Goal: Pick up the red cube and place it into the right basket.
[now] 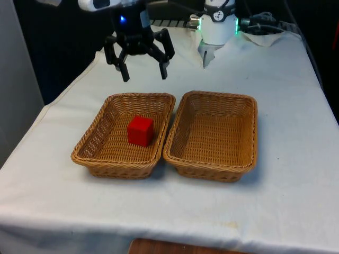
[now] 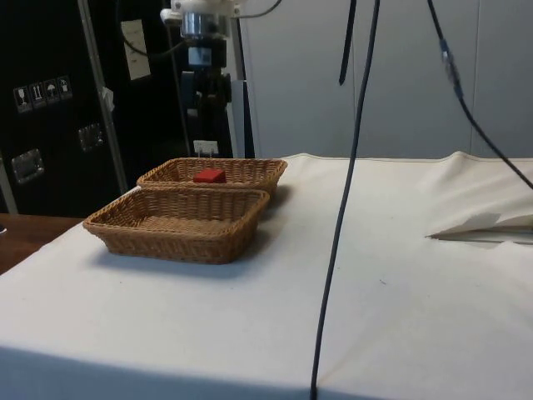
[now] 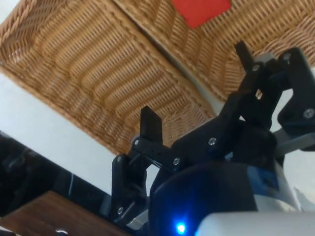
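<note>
On the white-clothed table (image 1: 296,174), two wicker baskets sit side by side, touching along their long rims, near the middle. The red cube (image 1: 140,130) lies in the basket on the front view's left (image 1: 90,143), about at its centre; the basket on the front view's right (image 1: 249,132) has nothing in it. The gripper (image 1: 144,73) hangs in the air over the middle of the cube's basket, its fingers (image 3: 150,126) spread apart and holding nothing.

End effector (image 1: 144,73) raised, pointing down, fingers (image 1: 125,72) spread wide apart, nothing between them.
</note>
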Action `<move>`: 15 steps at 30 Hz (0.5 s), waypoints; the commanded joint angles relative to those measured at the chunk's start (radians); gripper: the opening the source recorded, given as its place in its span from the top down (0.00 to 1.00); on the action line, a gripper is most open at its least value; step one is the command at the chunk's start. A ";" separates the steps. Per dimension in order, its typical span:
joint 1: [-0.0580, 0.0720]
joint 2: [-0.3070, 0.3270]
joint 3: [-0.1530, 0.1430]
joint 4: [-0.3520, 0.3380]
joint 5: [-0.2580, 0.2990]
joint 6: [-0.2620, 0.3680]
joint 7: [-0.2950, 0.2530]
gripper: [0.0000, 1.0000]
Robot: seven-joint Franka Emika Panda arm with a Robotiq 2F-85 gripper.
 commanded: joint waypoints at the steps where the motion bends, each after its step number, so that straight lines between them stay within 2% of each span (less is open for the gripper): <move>1: 0.026 -0.027 -0.012 -0.025 -0.021 0.010 0.009 0.00; 2: 0.003 -0.011 0.002 -0.003 -0.012 0.000 0.005 0.00; 3: 0.029 -0.037 -0.010 -0.027 -0.033 0.010 0.015 0.00; 9: 0.041 -0.108 0.014 -0.038 -0.117 0.009 0.055 0.00; 10: 0.021 -0.097 0.028 -0.022 -0.109 0.000 0.050 0.00; 11: 0.042 -0.118 0.018 -0.040 -0.129 0.009 0.060 0.00; 15: 0.046 -0.168 0.041 -0.046 -0.187 0.010 0.088 0.00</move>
